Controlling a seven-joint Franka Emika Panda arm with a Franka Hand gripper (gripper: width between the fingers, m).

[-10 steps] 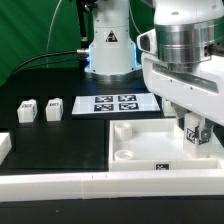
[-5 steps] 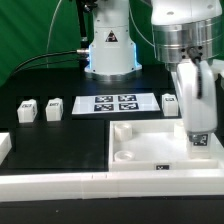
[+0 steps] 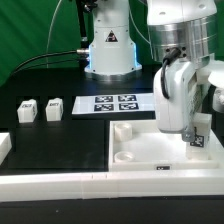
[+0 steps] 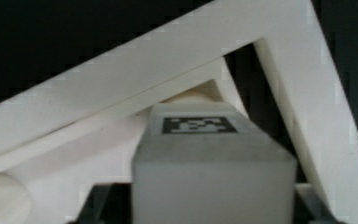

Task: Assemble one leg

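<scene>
My gripper [image 3: 197, 134] is shut on a leg [image 3: 198, 141], a small white block with a marker tag, and holds it standing in the right part of the white tray [image 3: 135, 152]. In the wrist view the leg [image 4: 206, 160] fills the space between the dark fingers of the gripper [image 4: 206, 208], tag facing the camera, with the tray's slanted white rim [image 4: 123, 80] behind it. Two more legs [image 3: 27, 109] [image 3: 54, 107] stand on the black table at the exterior view's left.
The marker board [image 3: 113, 103] lies behind the tray, in front of the robot base [image 3: 108, 50]. A white part [image 3: 4, 147] sits at the left edge. A long white rail [image 3: 60, 182] runs along the front.
The hand has turned, still holding the leg standing in the tray's right side. The other legs have not moved.
</scene>
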